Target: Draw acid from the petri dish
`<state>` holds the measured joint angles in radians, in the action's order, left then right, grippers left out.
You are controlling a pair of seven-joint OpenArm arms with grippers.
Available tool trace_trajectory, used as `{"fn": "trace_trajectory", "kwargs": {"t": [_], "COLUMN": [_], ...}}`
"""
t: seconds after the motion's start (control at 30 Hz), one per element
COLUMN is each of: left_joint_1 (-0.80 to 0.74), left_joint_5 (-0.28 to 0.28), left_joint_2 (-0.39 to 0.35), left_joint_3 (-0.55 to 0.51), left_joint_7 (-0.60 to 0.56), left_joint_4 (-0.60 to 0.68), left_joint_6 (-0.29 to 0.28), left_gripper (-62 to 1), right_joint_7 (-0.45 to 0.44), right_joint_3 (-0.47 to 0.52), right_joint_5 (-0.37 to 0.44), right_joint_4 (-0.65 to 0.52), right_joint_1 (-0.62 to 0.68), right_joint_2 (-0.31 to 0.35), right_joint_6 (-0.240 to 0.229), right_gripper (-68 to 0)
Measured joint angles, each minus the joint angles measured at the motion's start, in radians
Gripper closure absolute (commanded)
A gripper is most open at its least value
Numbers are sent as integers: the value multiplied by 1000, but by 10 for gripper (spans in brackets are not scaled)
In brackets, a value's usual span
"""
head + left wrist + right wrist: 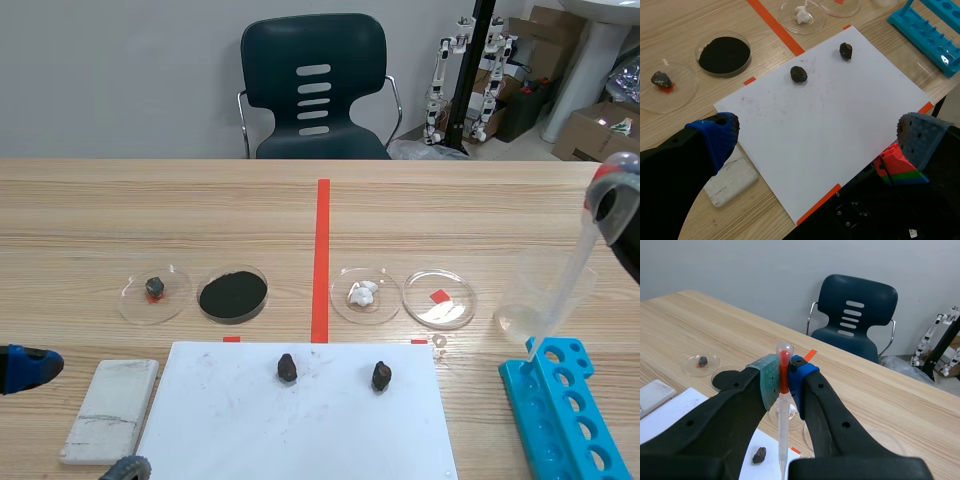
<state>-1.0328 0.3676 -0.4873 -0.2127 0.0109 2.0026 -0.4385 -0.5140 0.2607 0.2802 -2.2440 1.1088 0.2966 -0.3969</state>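
A clear plastic pipette (568,278) with a red-tinted bulb hangs tilted at the table's right, and my right gripper (607,200) is shut on its bulb end. Its tip sits low by the far end of the blue tube rack (572,415). In the right wrist view the pipette (783,405) runs down between the pads of my right gripper (784,382). A clear petri dish (438,298) with a red mark under it lies well to the pipette's left. My left gripper (75,418) is open above the table at the front left. In its own view the left gripper (817,137) hovers near the white sheet (830,115).
A transparent beaker (530,300) stands behind the pipette tip. Three more dishes hold white lumps (365,294), black powder (233,293) and a dark stone (155,289). Two dark stones (287,367) lie on the white sheet (300,430). A white block (110,405) lies at its left.
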Motion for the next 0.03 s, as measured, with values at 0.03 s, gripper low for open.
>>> {"fn": "trace_trajectory", "kwargs": {"t": [0.03], "left_joint_1": [0], "left_joint_5": [0], "left_joint_2": [0], "left_joint_3": [0], "left_joint_7": [0], "left_joint_4": [0], "left_joint_6": [0], "left_gripper": [-623], "right_joint_7": [0], "right_joint_3": [0], "right_joint_5": [0], "right_joint_4": [0], "right_joint_1": [0], "right_joint_2": [0], "right_joint_6": [0], "right_gripper": [-49]}}
